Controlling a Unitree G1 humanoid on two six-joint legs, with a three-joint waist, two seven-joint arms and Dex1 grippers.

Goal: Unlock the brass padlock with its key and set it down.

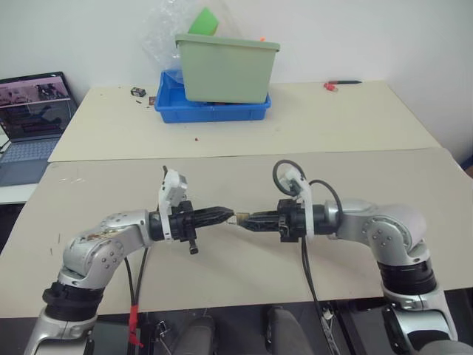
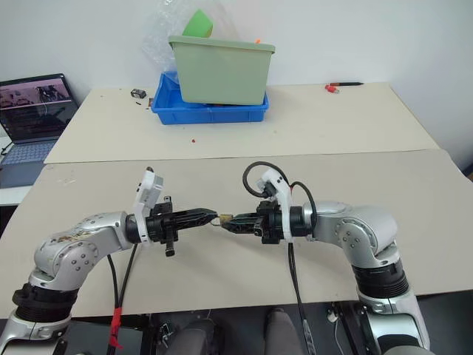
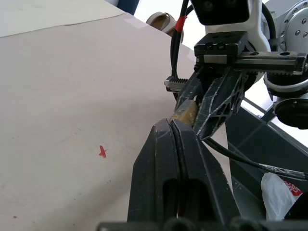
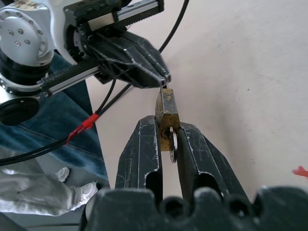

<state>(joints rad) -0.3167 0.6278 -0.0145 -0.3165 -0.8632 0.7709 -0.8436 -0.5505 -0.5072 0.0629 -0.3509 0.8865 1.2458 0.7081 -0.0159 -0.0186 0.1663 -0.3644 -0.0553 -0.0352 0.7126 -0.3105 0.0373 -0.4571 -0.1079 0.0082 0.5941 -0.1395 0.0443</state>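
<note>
Brass padlock [image 4: 166, 111], a tiny yellowish metal block with a thin silvery shackle, hangs in the air between the two arms, above the beige table [image 1: 244, 274] and near its front edge. The right gripper [image 4: 167, 139] pinches the padlock's lower end between its two black fingers, the block sticking out past the tips. The left gripper [image 1: 228, 215] points level at it from the other side, fingers pressed together, their tip touching the far end of the padlock; whether a key is nipped there I cannot tell. At the back of the second table stand a pale green plastic tub [image 1: 225, 66] in a shallow blue tray [image 1: 211, 111]. An open laptop [image 1: 33, 122] sits off to the left.
</note>
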